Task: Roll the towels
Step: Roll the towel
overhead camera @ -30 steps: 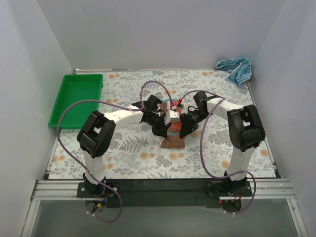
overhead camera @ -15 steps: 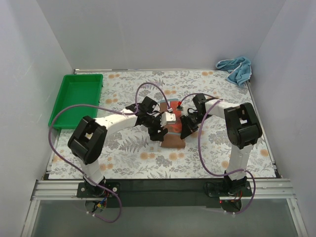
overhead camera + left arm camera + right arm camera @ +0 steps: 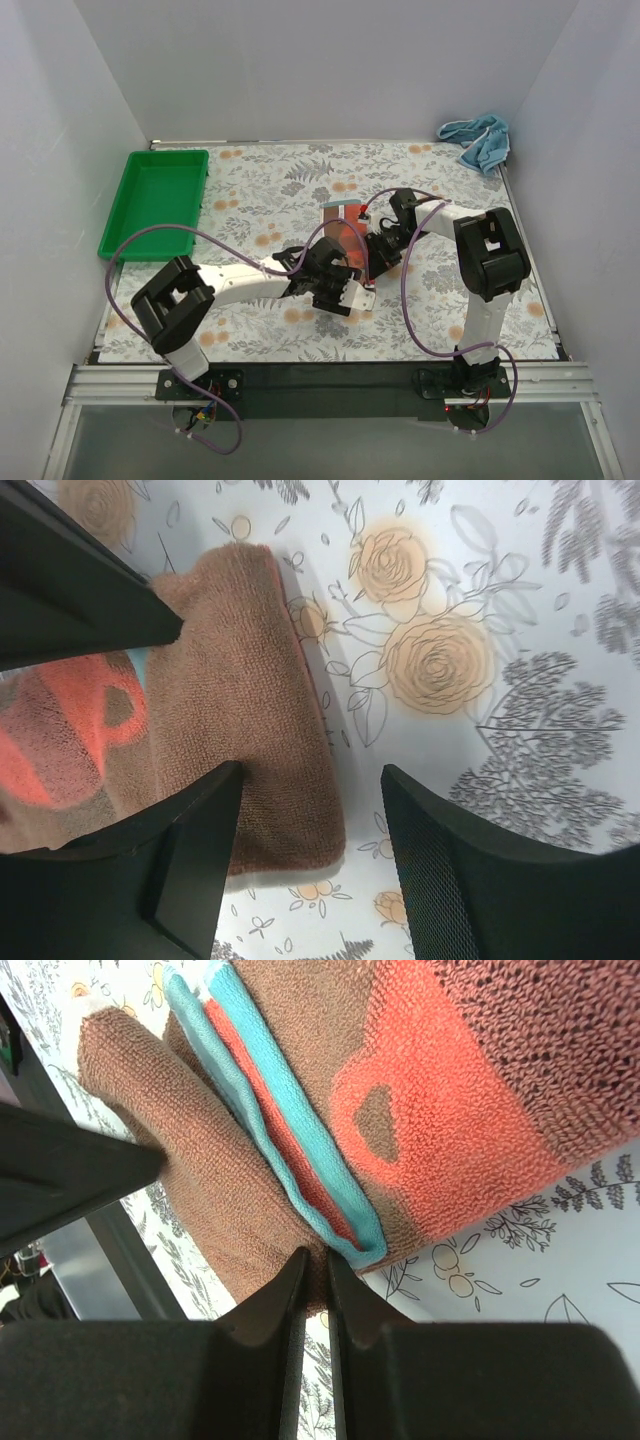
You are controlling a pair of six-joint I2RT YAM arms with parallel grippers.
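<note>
The rust-red towel [image 3: 343, 232] lies mid-table, partly folded over, with a pale blue stripe and a red cup print [image 3: 450, 1090]. My left gripper [image 3: 345, 292] is open at the towel's near end. In the left wrist view the brown end [image 3: 240, 680] lies by the left finger [image 3: 190, 850], and the gripper's [image 3: 312, 775] jaws stand wide apart. My right gripper [image 3: 378, 255] is at the towel's right edge, and in its wrist view it [image 3: 315, 1257] is shut on the brown fold. The light blue towel [image 3: 480, 140] lies crumpled at the back right corner.
A green tray [image 3: 155, 200] stands at the back left. The floral tablecloth [image 3: 250, 175] covers the table. White walls close in the left, back and right sides. Purple cables loop over both arms.
My left arm has swung from the towel's far left side toward the near edge, and its gripper is now at the towel's near end. More of the red print shows. The right gripper has barely moved.
</note>
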